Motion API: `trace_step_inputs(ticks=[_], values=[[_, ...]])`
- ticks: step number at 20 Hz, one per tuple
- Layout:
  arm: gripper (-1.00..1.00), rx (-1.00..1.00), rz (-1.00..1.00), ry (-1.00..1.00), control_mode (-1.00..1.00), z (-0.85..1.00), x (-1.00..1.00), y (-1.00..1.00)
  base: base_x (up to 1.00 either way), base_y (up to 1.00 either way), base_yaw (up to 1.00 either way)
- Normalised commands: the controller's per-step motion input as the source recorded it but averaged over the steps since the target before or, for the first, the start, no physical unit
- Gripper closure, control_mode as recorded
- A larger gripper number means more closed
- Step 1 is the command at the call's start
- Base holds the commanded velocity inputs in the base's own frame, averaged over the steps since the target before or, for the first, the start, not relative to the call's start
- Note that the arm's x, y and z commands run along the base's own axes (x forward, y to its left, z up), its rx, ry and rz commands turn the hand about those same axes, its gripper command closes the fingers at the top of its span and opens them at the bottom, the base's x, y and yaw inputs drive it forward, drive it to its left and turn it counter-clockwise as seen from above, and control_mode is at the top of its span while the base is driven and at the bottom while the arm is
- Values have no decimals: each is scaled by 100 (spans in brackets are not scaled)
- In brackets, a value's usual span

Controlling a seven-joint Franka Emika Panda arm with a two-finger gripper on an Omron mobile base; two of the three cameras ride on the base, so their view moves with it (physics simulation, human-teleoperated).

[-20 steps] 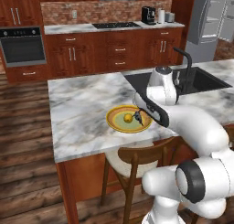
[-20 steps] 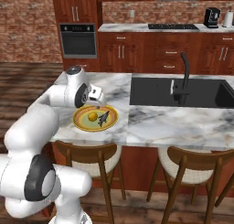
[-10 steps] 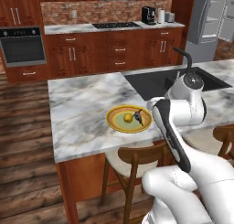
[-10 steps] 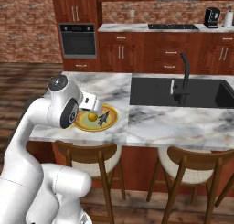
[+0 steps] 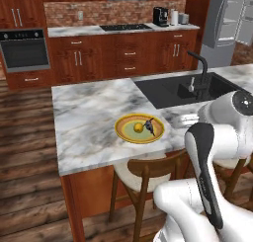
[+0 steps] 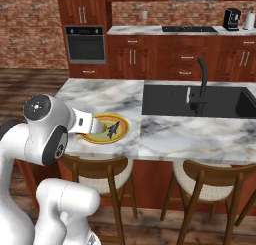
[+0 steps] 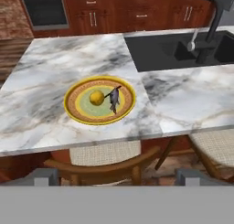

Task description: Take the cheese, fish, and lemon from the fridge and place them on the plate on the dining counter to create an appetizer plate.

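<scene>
the plate [image 7: 75, 109] sits on the dining counter [image 7: 55, 67] near its front edge, left of the sink [image 7: 173, 49], above a wooden stool [image 7: 105, 161]. on it lie two items: the lemon [image 7: 96, 98], a round yellow-orange ball slightly left of centre, and the fish [image 7: 114, 98], dark grey and slender, just beside the lemon on its right, tail pointing up toward the far rim. the two look close, possibly touching; cannot resolve the gap. change over the last second: the arm has swung up and back away from the plate, from a position right over it to a retracted pose near the base; the plate contents are now unobstructed in the left base view (plate [image 5: 124, 134], lemon [image 5: 139, 128], fish [image 5: 149, 126]). the gripper [image 7: 117, 176] is spread wide and empty, finger tips [image 7: 45, 176] far apart at the bottom of the hand view, nothing between them. judgement: the fish has likely just been let go, so two of three items are delivered. no cheese wedge is seen on the plate, so that item is outstanding. the fridge [image 5: 228, 23] stands far right behind the counter, door open. next step presumably a return there for the cheese. plate appearance: yellow rim, orange rings, pale green centre, shallow, lying flat; in the right base view the plate [image 6: 119, 134] is partly covered by the arm.
</scene>
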Motion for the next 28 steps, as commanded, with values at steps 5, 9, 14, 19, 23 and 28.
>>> trace_step_inputs(ticks=[5,9,14,19,23,28], values=[[-100,0,0,-1,100,18,-40,-8,-56,-39,0],[-100,0,0,0,100,0,0,0,-70,-98,-3],[-100,0,0,0,100,0,0,0,-18,-100,-2],[-100,0,0,0,100,0,0,0,0,-100,-2],[-100,0,0,0,100,0,0,0,0,-100,-3],[-100,0,0,0,100,0,0,0,0,-100,-9]])
